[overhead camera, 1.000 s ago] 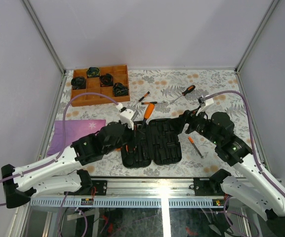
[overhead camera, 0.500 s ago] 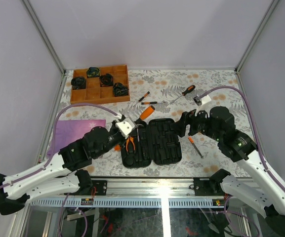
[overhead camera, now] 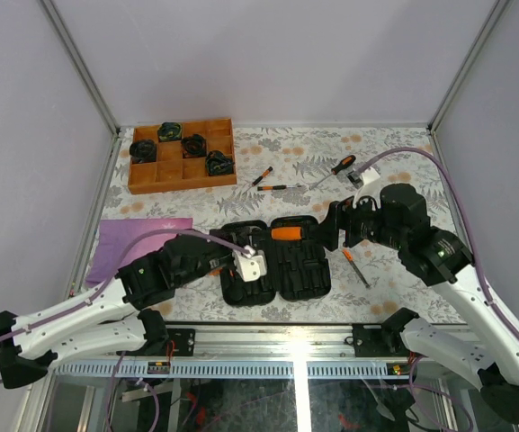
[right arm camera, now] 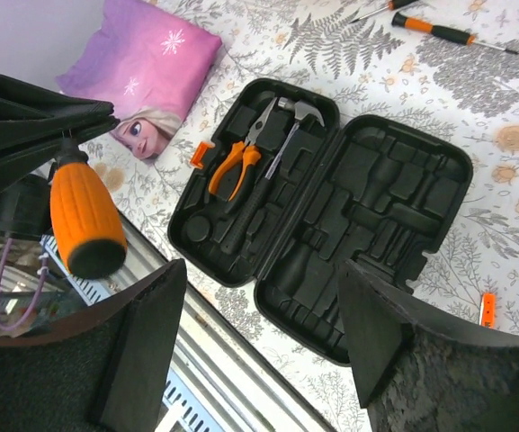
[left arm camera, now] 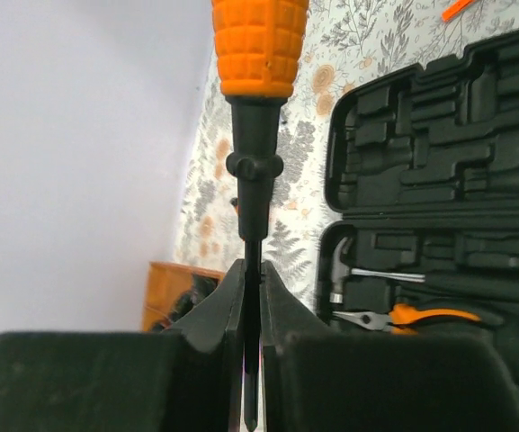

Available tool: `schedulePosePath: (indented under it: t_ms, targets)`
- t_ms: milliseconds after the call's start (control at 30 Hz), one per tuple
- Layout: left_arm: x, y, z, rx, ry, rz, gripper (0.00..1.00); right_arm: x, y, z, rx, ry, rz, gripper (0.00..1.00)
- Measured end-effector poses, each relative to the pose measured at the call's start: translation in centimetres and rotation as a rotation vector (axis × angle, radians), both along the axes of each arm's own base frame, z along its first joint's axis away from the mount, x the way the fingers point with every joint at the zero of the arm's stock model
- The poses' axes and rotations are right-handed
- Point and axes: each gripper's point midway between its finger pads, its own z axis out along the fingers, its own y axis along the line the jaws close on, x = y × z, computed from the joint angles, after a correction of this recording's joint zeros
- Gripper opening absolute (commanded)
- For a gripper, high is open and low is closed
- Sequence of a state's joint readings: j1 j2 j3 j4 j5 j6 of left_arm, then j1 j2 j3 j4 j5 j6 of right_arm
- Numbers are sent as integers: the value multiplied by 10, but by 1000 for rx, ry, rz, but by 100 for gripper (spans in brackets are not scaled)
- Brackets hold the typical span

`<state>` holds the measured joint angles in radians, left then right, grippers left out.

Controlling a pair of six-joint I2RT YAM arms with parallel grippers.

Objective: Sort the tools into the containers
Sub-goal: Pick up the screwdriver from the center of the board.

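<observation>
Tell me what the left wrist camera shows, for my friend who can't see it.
The left arm's black fingers are shut on the thin black shaft of a screwdriver with a fat orange ribbed handle. Right of it, an open black plastic tool case lies on the flowery tablecloth, holding a steel hammer and orange-handled pliers.

- Tool case (overhead camera: 299, 270): black, with an orange latch (right arm camera: 202, 153).
- Screwdriver (left arm camera: 259, 40): ribbed orange handle, black collar.
- Pliers (right arm camera: 241, 155): orange handles.
- Hammer (right arm camera: 279, 155): steel head, black handle.
- Tablecloth (overhead camera: 403, 148): white, grey ferns, orange flowers.
- Cushion (right arm camera: 147, 54): pink-purple, white snowflakes, cartoon face.
- Tray (overhead camera: 183, 183): orange-brown wood.
- Walls (overhead camera: 241, 63): plain pale lilac.
</observation>
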<state>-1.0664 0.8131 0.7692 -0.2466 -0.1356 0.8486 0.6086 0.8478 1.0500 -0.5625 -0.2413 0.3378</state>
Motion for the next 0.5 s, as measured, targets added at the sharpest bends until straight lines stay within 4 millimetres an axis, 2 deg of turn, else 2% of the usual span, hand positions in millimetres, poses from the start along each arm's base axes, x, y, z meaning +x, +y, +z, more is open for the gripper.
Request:
schedulePosePath:
  t_ms: [133, 267, 500]
  targets:
    - [-2, -2, 2, 95, -133, -93, 0, -5, 10, -2, 11, 42, 56, 71]
    - [-4, 0, -7, 194, -239, -164, 0, -10, 19, -5, 33, 91, 99, 68]
    - [-4, -4, -20, 324, -354, -251, 0, -21, 39, 5, 125, 149, 185, 66]
